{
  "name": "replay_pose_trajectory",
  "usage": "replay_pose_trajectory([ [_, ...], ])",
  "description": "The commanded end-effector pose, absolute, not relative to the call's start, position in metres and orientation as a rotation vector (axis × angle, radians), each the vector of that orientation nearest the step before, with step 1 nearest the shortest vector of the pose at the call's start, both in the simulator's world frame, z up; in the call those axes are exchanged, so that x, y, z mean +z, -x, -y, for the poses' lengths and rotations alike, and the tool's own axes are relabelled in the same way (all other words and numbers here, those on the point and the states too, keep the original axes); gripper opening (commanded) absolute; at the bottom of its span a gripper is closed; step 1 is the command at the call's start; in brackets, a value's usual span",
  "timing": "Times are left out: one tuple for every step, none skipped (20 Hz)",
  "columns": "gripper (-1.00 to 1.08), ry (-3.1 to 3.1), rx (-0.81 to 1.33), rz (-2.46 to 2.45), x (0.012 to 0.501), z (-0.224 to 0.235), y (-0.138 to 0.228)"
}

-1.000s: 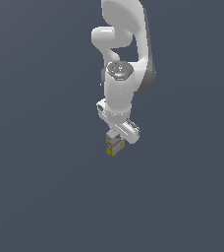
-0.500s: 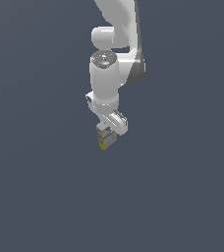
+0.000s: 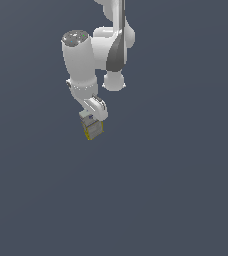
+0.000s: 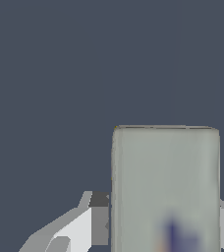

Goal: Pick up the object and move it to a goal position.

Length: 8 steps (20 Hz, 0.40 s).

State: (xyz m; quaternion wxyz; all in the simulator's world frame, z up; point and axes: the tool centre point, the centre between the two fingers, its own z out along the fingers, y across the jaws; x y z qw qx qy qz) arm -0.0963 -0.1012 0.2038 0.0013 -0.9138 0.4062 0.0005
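My gripper (image 3: 92, 126) is closed around the object (image 3: 93, 129), a small carton-like box with yellow edges and pale grey faces. In the exterior view the box hangs at the tip of my arm (image 3: 81, 60), left of the scene's middle and in its upper half, tilted a little off upright, with only flat dark grey background (image 3: 176, 190) around it. From the wrist view the object (image 4: 165, 187) fills the space between my fingers (image 4: 92, 224): its grey-white face carries a blurred dark mark near my palm, and a white finger presses against each of its two long sides.
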Motion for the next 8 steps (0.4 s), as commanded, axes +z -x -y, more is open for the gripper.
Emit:
replay_pose_trajectory([
  [-1.00,2.869,0.002,-1.273,0.210,0.116,0.106],
  [-1.00,2.870,0.002,-1.273,0.212,0.121,0.108],
  [-1.00,2.870,0.002,-1.273,0.214,0.125,0.111],
  [-1.00,2.870,0.001,-1.274,0.216,0.128,0.112],
  [-1.00,2.870,0.001,-1.274,0.217,0.131,0.113],
  [-1.00,2.871,0.001,-1.274,0.218,0.133,0.114],
  [-1.00,2.871,0.000,-1.274,0.218,0.134,0.114],
  [-1.00,2.871,0.000,-1.274,0.218,0.135,0.115],
])
